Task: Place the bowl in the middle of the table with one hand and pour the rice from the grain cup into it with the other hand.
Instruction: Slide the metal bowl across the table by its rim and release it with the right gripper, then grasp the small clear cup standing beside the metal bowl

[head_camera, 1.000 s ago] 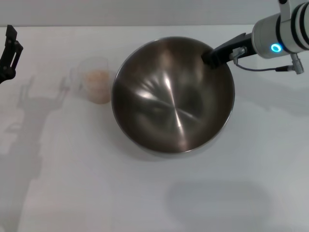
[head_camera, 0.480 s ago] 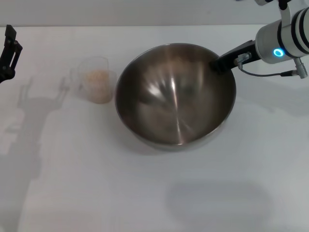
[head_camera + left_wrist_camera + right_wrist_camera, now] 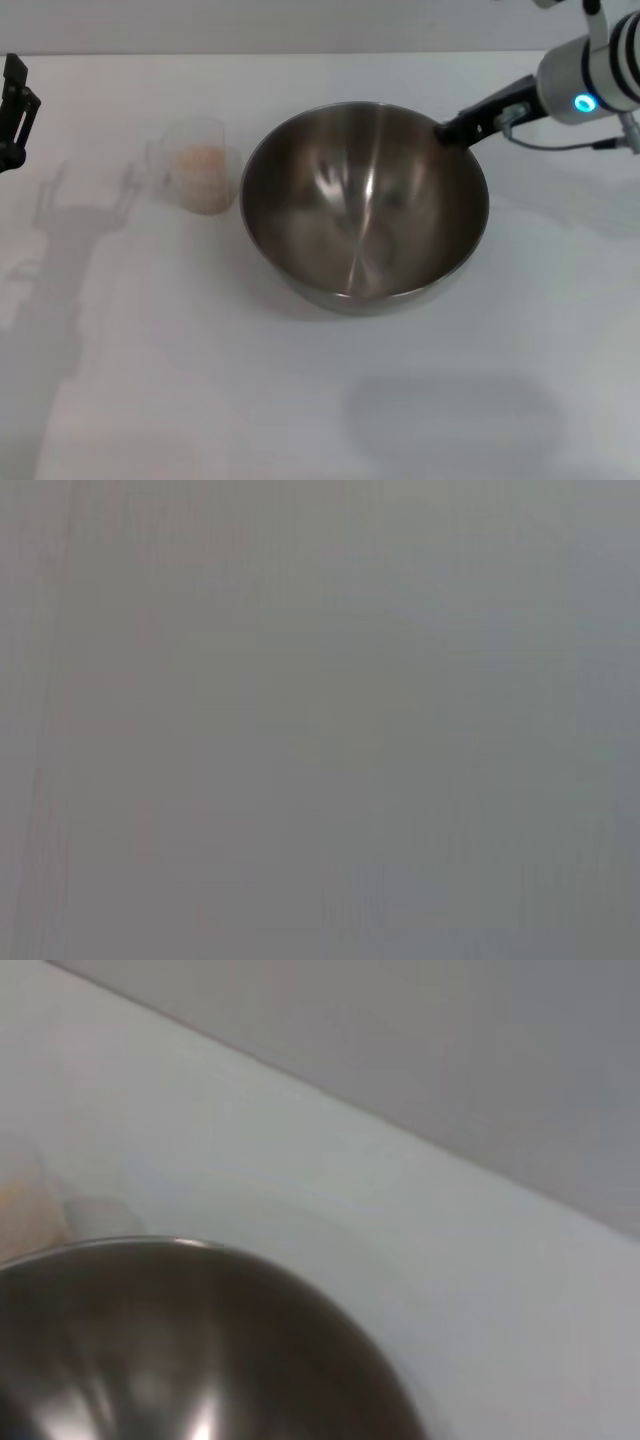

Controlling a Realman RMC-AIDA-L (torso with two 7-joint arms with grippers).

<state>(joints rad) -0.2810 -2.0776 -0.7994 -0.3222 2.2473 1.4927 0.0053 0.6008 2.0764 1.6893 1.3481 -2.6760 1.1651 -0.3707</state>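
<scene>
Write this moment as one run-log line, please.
right gripper: at bowl far rim | left gripper: parked at left edge | cup: upright beside bowl, rice inside

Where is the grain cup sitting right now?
In the head view the grain cup stands upright on the table, left of centre, just beside the bowl on its left, with the left gripper farther out at the edge.

It looked like a bare test bench in a lab: a plain white table [image 3: 300, 400] against a blank grey wall [image 3: 500, 1050].
</scene>
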